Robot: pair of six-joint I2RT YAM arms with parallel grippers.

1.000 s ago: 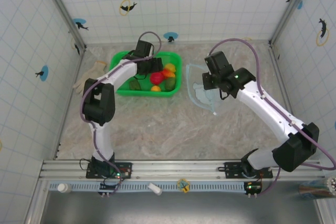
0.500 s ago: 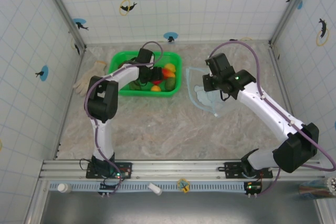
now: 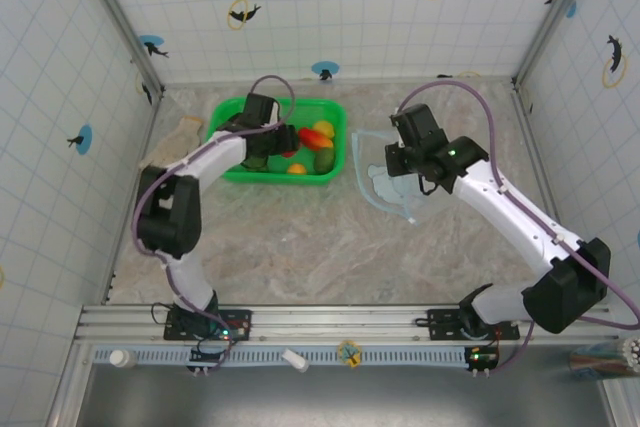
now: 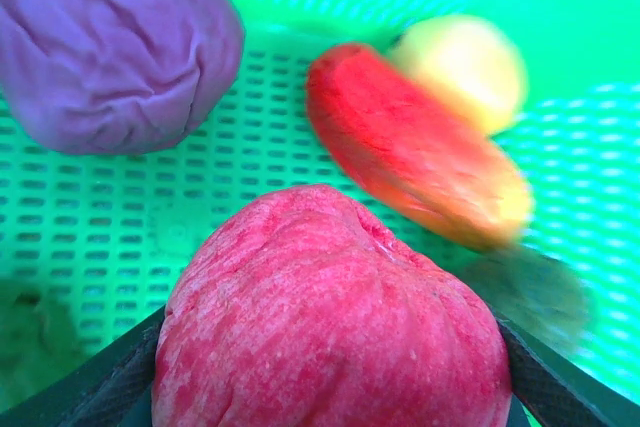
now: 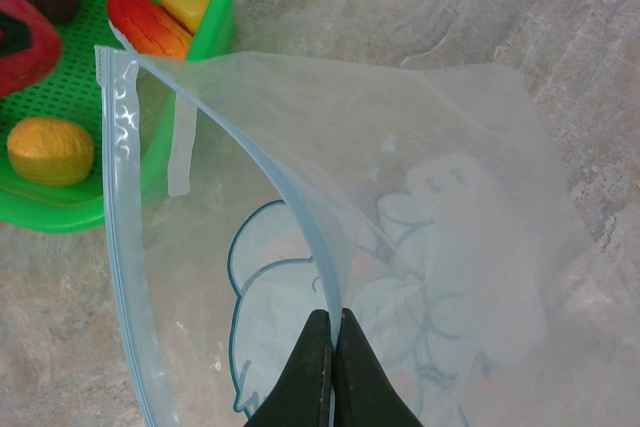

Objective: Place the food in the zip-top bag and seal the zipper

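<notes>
Right arm is stretching up-frame, right claw (image 5: 330, 347) pinching shut on the one zip-top bag (image 5: 450, 247), right of centre. Left claw (image 4: 330, 387) is straddling one red fruit (image 4: 330, 317) in the one green basket (image 3: 280, 178), upper centre; I cannot tell whether it is gripping. Several other foods (image 4: 410, 147) are lying beyond.

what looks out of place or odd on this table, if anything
Only the pale glove lying on the table left of the green basket: it is no food. The toy food sits inside the basket, nothing spilled.
</notes>
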